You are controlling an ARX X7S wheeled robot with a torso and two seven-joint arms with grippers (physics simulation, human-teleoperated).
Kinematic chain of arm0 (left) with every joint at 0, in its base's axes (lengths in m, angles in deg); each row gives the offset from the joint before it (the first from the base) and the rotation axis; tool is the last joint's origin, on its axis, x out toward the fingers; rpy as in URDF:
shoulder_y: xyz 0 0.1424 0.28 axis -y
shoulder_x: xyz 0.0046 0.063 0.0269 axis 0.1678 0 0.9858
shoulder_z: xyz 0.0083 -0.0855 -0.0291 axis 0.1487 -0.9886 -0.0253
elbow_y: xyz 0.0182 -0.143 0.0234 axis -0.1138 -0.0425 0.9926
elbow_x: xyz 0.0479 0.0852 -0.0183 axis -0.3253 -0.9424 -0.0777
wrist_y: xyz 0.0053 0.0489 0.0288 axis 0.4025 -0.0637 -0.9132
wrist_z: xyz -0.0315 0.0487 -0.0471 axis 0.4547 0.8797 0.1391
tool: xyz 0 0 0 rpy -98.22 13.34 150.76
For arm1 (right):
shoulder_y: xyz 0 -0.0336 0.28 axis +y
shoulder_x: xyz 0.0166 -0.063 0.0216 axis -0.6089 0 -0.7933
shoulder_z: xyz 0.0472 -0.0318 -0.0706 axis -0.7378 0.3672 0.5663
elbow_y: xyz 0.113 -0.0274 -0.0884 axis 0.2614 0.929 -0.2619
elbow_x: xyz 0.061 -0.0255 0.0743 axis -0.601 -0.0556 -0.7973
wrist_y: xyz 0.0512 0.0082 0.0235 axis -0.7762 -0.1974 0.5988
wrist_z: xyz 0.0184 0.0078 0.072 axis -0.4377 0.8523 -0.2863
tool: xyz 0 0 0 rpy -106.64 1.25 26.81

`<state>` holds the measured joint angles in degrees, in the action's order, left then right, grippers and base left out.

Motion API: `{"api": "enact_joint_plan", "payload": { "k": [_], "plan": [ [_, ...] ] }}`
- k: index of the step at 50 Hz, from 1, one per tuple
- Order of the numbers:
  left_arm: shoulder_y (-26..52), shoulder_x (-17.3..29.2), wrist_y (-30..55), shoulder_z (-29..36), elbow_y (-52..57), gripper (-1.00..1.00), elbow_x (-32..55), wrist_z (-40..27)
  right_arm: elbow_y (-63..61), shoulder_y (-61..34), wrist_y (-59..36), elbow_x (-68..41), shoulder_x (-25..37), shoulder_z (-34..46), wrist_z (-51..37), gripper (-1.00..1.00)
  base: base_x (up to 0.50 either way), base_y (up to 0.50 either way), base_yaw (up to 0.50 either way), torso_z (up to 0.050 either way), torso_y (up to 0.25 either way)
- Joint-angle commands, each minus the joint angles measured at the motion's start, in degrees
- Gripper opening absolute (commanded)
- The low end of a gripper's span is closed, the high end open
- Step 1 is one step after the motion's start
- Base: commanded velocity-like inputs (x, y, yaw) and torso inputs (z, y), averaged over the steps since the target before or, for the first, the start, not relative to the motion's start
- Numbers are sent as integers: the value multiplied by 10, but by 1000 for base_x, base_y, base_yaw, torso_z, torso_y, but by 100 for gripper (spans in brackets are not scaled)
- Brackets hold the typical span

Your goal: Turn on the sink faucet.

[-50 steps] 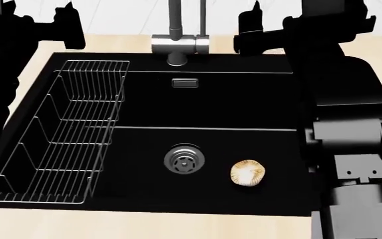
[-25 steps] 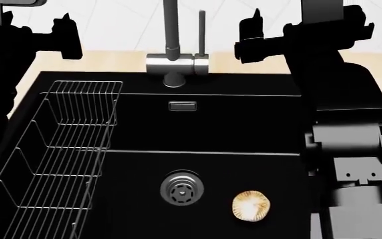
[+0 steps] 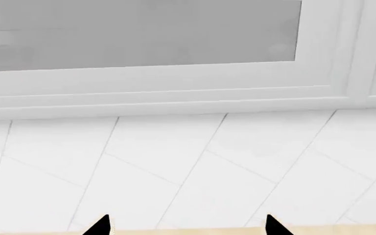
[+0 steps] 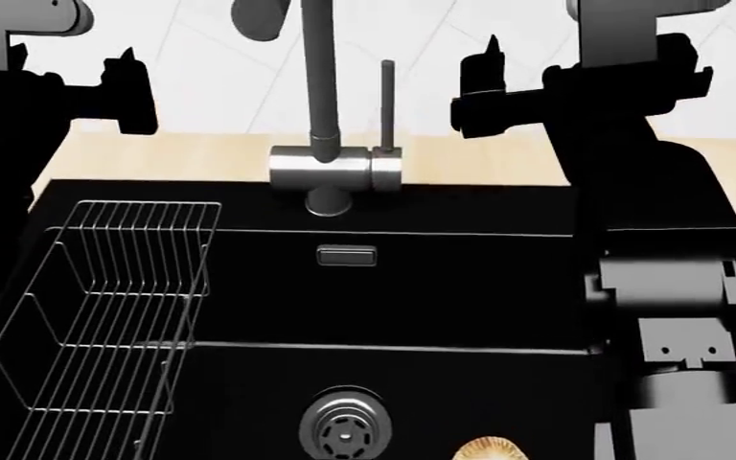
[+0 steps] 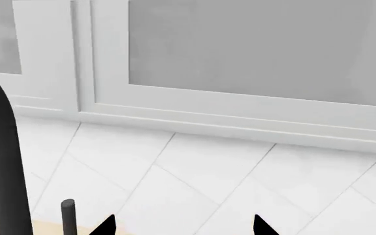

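The sink faucet (image 4: 333, 171) is brushed grey steel, with a tall thin neck on a thick horizontal cylinder body, standing at the back rim of the black sink (image 4: 471, 287). Its slim lever rod (image 4: 386, 105) stands upright on the body's right end. My right gripper (image 4: 481, 86) is open and empty, to the right of the lever and apart from it. In the right wrist view the gripper (image 5: 182, 226) shows two spread tips, with the lever top (image 5: 68, 215) and neck (image 5: 5, 166) beside them. My left gripper (image 4: 129, 91) is open and empty, left of the faucet; it also shows in the left wrist view (image 3: 186, 226).
A wire rack basket (image 4: 100, 316) sits in the sink's left side. The round steel drain (image 4: 342, 426) and a tan round object (image 4: 483, 448) lie on the sink floor. A white tiled wall (image 3: 195, 166) and window frame stand behind the wooden counter (image 4: 496, 153).
The head view has tilted up: the sink, drain and basket slid down the frame and more of the faucet neck and lever shows. Both grippers keep about the same place in view.
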<state>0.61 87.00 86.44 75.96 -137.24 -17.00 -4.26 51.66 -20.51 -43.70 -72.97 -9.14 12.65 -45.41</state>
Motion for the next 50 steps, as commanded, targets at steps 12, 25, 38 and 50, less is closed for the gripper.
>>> {"api": "enact_joint_plan", "payload": {
  "k": [12, 25, 38, 50],
  "plan": [
    [-5, 6, 7, -11, 0, 100, -5, -1, 41, -1, 28, -6, -15, -2, 6, 100, 46, 0, 0, 0, 0],
    [-12, 6, -28, -12, 0, 100, -8, -11, -2, 7, -16, -33, -39, -3, 23, 100, 0, 0, 0, 0, 0],
    [-16, 15, -20, -21, 0, 100, -4, -12, -87, 35, -92, -66, -43, -2, 26, 100, 0, 0, 0, 0, 0],
    [-19, 19, -11, -34, 0, 100, 4, 1, -35, 20, -80, -68, -61, 9, 47, 100, 0, 0, 0, 0, 0]
  ]
}}
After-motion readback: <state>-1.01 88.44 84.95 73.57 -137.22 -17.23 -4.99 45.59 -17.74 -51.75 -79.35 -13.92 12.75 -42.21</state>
